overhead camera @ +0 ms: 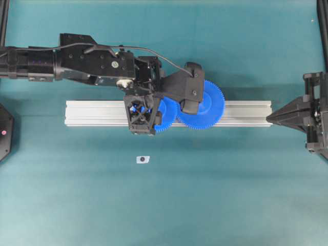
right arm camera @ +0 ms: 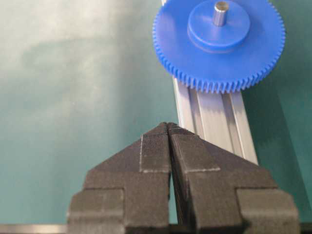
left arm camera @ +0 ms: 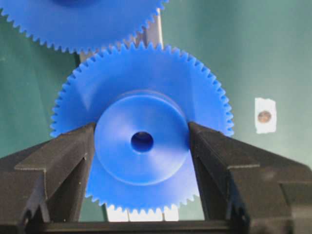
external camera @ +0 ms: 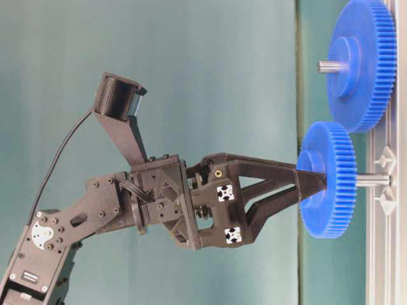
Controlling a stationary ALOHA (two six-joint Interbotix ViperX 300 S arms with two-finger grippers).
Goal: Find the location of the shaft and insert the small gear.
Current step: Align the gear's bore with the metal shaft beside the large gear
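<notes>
Left gripper [left arm camera: 141, 146]: closed on the small gear's hub, keeping the bore square to the pin.
Small gear [left arm camera: 141, 141]: blue toothed plastic, partway down the shaft [external camera: 372, 180], above the aluminium rail [overhead camera: 92, 114].
Large gear [right arm camera: 219, 44]: teeth just beside.
Right gripper [right arm camera: 168, 127]: shut, empty, parked apart.

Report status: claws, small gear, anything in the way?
Left claw shut on small gear at its hub. Gear on shaft, not yet down on rail. Right claw shut, parked. Large gear adjacent; nothing blocking.
</notes>
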